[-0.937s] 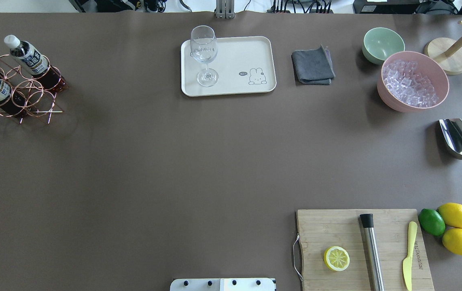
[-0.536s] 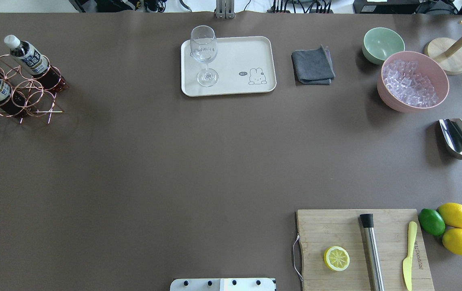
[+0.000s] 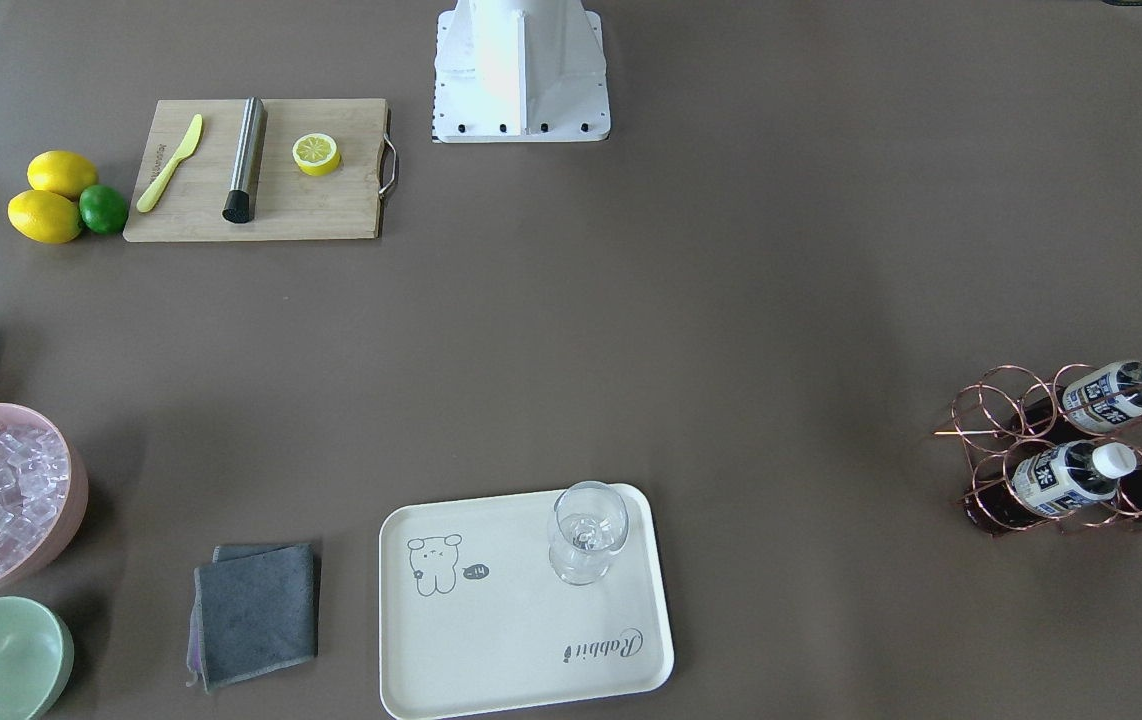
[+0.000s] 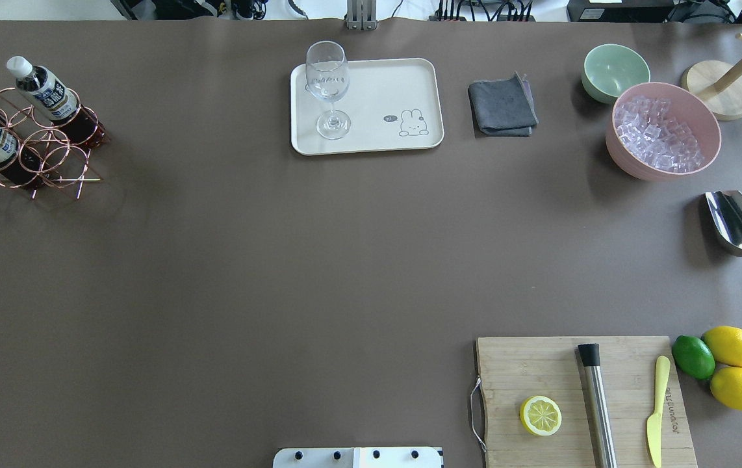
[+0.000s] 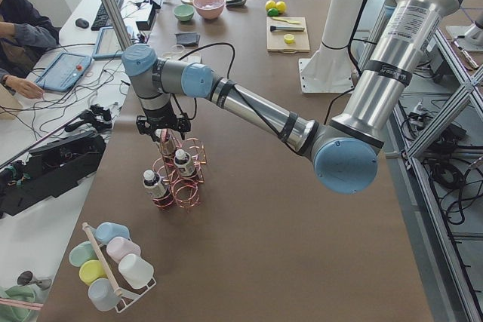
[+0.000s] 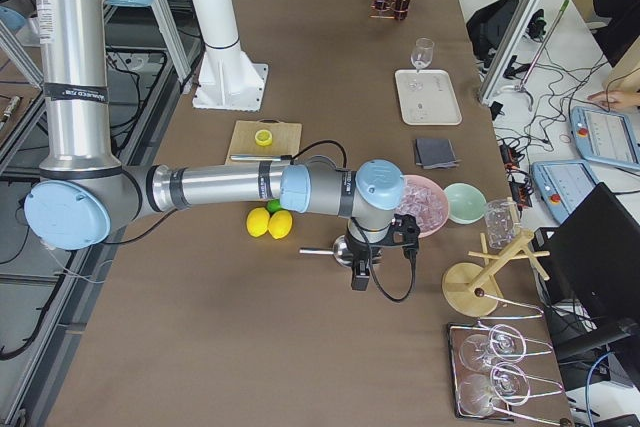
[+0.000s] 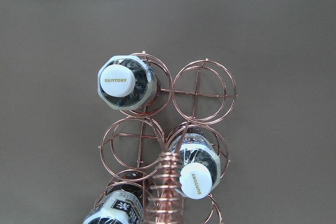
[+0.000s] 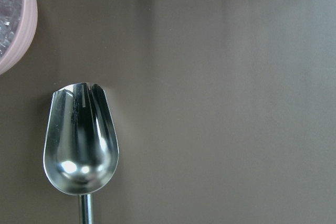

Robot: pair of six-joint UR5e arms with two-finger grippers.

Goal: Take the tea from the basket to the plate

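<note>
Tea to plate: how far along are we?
Done: nothing yet. All three tea bottles sit in the basket, and the plate holds only a wine glass. In hand: the left pincer hangs over the basket, open. Left: grip one bottle, lift it out, carry it over, set it on the plate.

Brown table (image 4: 280, 260) is carrying it all. Wire basket (image 7: 195, 94) is standing at robot's far-L corner. Cream plate (image 4: 377, 91) is lying far-centre, w/ grey cloth (image 4: 502, 105) just R of it. Green bowl (image 4: 614, 71), pink bowl (image 4: 624, 159) & wooden stand (image 4: 718, 91) are sitting close together far R. Metal scoop (image 4: 738, 224) is lying at R edge. Cutting board (image 4: 527, 370) is resting near-R, w/ 2 lemons (image 4: 733, 346) & lime (image 4: 692, 357) just beside it.
</note>
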